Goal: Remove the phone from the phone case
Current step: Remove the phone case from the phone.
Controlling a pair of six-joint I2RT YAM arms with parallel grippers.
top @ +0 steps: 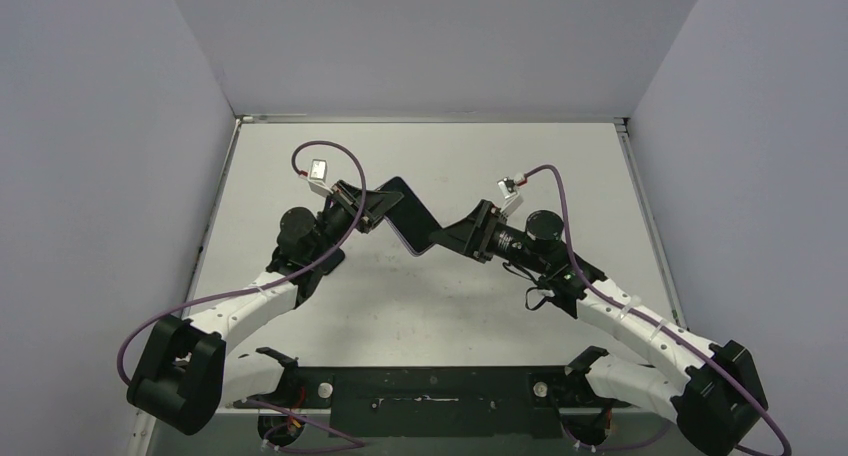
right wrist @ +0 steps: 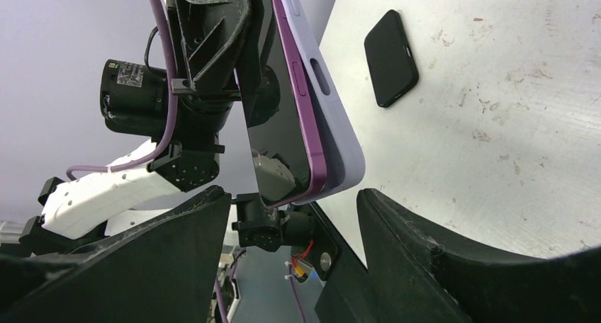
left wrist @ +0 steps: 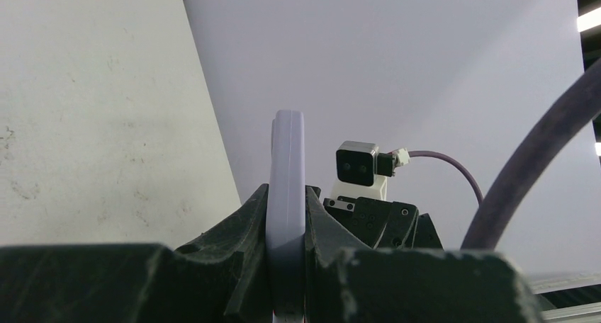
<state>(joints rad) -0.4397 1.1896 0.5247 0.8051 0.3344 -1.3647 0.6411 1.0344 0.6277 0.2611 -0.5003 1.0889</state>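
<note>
**Left.** The left tool (top: 368, 209) was clenched on the case (left wrist: 287, 160), pinching it edge-on by a narrow strip. The phone (right wrist: 273, 125) sat partly out of the case, and both were held in the air, apart from the tabletop (top: 450, 316).

**Centre.** From the right wrist view, the phone's purple rim appeared to stand slightly proud of the lilac case at the lower corner. That corner was already unseated.

**Right.** The right tool (right wrist: 292, 195) was spread wide, with 1 jaw on each side of that lower corner and no contact visible.

**Risks, as judged:**
1. If the right tool closed across phone and case together, it would press them back into 1 piece.
2. A pull or twist at the corner could lever the case out of the left tool's narrow pinch, dropping both.
3. If the phone sprang free without being gripped, it would fall to the tabletop.
</note>
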